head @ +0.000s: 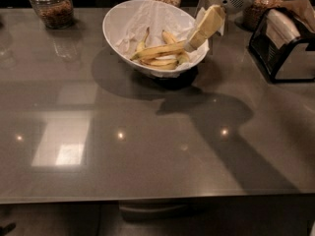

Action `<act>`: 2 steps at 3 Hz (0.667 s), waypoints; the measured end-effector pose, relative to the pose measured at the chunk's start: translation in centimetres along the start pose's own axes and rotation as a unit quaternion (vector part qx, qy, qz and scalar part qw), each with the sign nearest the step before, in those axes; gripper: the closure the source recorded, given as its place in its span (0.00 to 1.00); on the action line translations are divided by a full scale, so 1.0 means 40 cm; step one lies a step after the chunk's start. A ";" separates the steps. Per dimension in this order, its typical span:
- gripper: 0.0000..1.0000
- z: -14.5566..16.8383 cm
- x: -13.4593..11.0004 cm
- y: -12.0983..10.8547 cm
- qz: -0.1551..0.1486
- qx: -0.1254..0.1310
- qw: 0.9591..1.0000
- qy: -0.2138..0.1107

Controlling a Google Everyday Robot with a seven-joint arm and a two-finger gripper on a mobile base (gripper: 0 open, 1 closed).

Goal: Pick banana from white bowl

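The gripper's fingers (199, 33) slant down and left over the right rim of the white bowl (112, 31). Their tip is at the right end of the topmost banana (157, 50); the gripper is open. More bananas (160, 62) lie just below-left of the tip on crumpled paper (147, 16). A black rack (288, 48) stands to their right on the bench (147, 156).

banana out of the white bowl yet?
No, the bananas lie on the paper inside the white bowl, with the gripper at its right rim, close to them.
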State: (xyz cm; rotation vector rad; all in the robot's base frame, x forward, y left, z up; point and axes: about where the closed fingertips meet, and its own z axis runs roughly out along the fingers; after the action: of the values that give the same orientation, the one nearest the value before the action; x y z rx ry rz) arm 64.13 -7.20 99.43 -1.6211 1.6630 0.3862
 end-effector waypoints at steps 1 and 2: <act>0.00 0.043 0.001 -0.027 -0.011 -0.005 1.000 0.006; 0.00 0.098 0.016 -0.058 -0.016 -0.012 1.000 0.016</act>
State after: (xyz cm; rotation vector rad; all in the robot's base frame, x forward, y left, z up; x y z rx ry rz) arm 67.60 -5.31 97.06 -1.6788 1.6599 0.3664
